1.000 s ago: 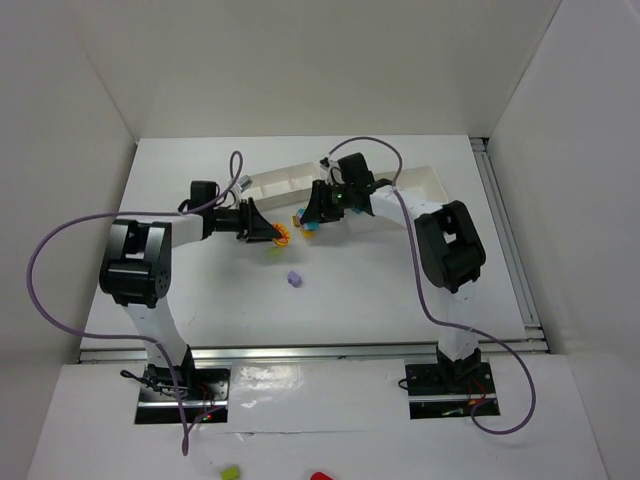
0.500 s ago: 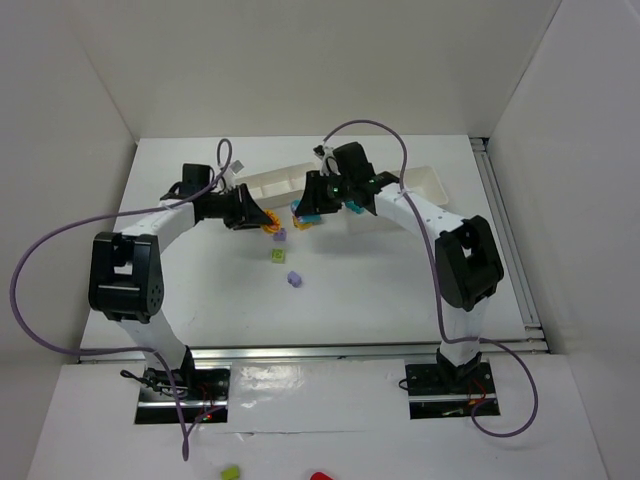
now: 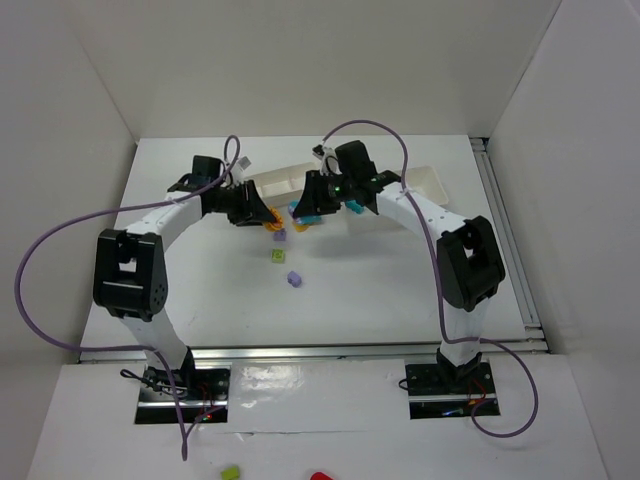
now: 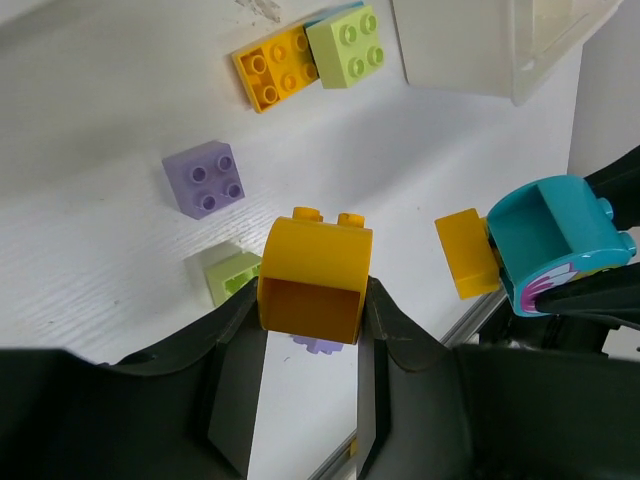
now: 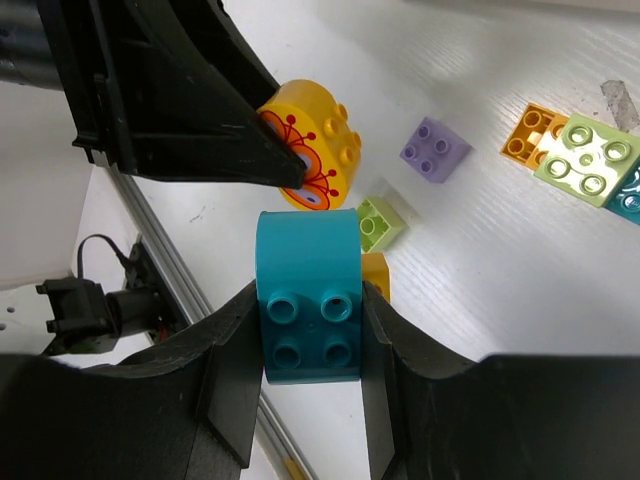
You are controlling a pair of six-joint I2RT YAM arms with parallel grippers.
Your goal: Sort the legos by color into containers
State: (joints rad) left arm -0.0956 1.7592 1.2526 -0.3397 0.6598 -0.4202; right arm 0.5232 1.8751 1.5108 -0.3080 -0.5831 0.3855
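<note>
Holding one brick in the left and two joined bricks in the right, your two end effectors face each other almost tip to tip over the far middle of the counter (image 3: 380, 290); the left end effector (image 4: 312, 300) pinches a yellow curved brick (image 4: 313, 262) by its sides, and the right end effector (image 5: 308, 330) pinches a teal curved brick (image 5: 308, 300) the same way. Both trays lie just beyond the tips, toward the back wall; the left tray (image 3: 275, 183) slants up to the right, just beside your left end effector; the right tray (image 3: 428, 180) runs off rightward, partly under the right arm. Judge each arm nearer its own tray; the drop looks like a short reach forward. The loose pale purple brick (image 4: 203, 178) and lime brick (image 3: 277, 256) lie on the near side.
</note>
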